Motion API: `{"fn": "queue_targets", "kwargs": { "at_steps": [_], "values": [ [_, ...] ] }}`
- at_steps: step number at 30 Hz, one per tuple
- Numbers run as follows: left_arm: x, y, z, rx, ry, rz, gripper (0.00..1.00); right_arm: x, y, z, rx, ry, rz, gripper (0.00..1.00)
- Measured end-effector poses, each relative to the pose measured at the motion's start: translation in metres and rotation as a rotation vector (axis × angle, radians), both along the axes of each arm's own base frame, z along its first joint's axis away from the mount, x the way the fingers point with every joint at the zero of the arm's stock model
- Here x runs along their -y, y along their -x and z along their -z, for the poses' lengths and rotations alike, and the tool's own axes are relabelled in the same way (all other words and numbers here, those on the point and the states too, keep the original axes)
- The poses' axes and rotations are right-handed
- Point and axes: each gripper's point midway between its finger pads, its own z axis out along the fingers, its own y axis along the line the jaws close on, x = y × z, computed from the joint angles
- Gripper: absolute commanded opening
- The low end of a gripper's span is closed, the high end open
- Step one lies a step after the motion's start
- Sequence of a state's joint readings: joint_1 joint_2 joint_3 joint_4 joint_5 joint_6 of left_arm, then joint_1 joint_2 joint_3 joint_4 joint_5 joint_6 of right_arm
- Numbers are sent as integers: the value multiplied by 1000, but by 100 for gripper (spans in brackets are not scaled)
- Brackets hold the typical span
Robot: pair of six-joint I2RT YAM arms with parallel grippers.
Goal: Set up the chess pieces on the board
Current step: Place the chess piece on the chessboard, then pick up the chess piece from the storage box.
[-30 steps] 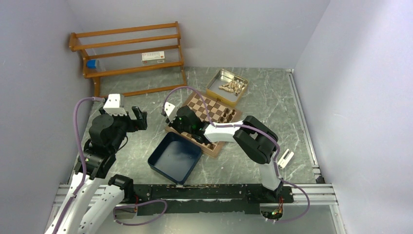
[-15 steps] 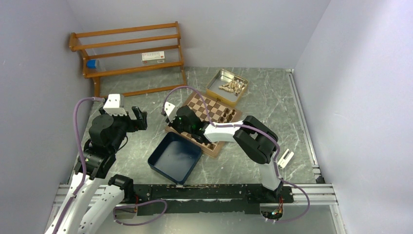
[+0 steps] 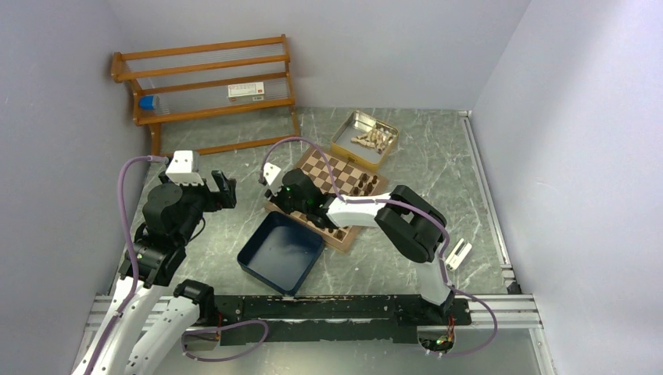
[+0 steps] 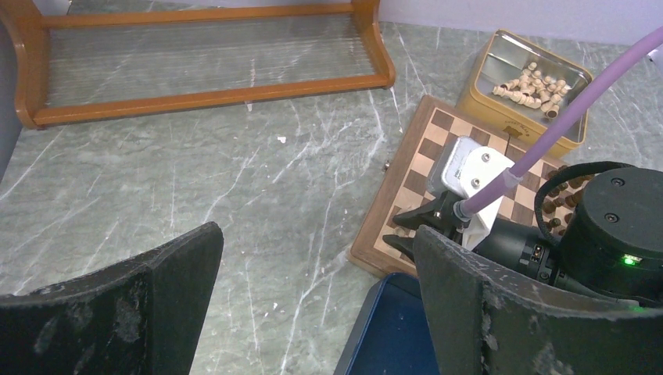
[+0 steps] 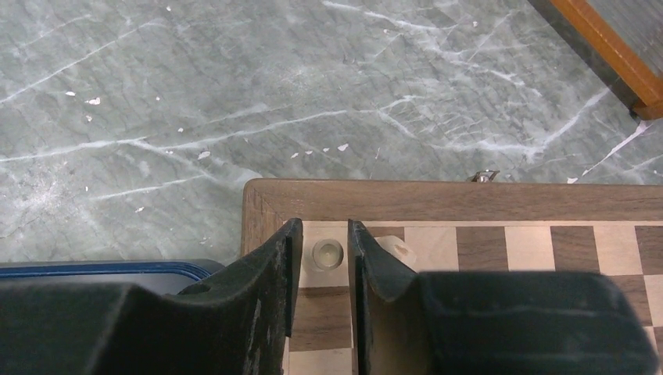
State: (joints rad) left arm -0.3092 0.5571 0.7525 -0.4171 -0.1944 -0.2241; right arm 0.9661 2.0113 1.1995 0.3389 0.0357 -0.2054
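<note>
Chess piece (image 5: 327,253), light, on the board's (image 5: 469,201) corner square between the right gripper's (image 5: 323,232) near-closed jaws, grip uncertain; neighbour (image 5: 395,248) at 3 o'clock. Placing step; next: release, rise straight.

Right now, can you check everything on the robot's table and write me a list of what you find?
Surface: grey-green marble table with white veins.
Job's things: board with dark pieces standing on it; light pieces lying in the metal tin; one light piece standing on a corner square.
Clutter: navy tray, metal tin, wooden rack, small white object.
Claws: left claw wide open and empty; right claw straddles the corner piece, grip unclear.
Cables: purple cables loop over both arms.
Surroundings: plain walls.
</note>
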Motion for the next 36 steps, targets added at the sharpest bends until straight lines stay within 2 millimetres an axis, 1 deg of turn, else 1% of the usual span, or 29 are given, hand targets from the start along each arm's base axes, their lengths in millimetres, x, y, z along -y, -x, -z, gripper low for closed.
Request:
{"fn": "queue_targets", "kwargs": {
  "at_steps": [6,10,14,17,21,22,24,27,30,31,34,36],
  "values": [
    [0,0,0,0,0,0,96,-4,-3,-7,4,-11,4,34],
    [0,0,0,0,0,0,96,-5,-3,-9,-3,-21,9,39],
    [0,0,0,0,0,0,96,-4,-2,-10,-15,-28,17,42],
    [0,0,0,0,0,0,96,-2,-3,-22,-26,-55,30,43],
    [1,0,0,0,0,4,96,5,-12,-57,-38,-141,51,44],
    [1,0,0,0,-1,4,96,9,-17,-70,-39,-175,63,44],
    [1,0,0,0,-1,4,96,20,-28,-88,-39,-217,90,43],
    [3,0,1,-5,1,16,95,40,-47,-103,-47,-259,153,42],
    [10,-2,5,-23,4,52,95,66,-73,-105,-64,-259,258,41],
    [14,-4,8,-35,5,67,95,78,-83,-104,-71,-252,303,40],
    [24,-9,22,-91,-1,113,94,115,-112,-104,-80,-234,435,34],
    [31,-12,32,-133,-7,148,94,140,-133,-105,-75,-225,522,31]
  ]
}}
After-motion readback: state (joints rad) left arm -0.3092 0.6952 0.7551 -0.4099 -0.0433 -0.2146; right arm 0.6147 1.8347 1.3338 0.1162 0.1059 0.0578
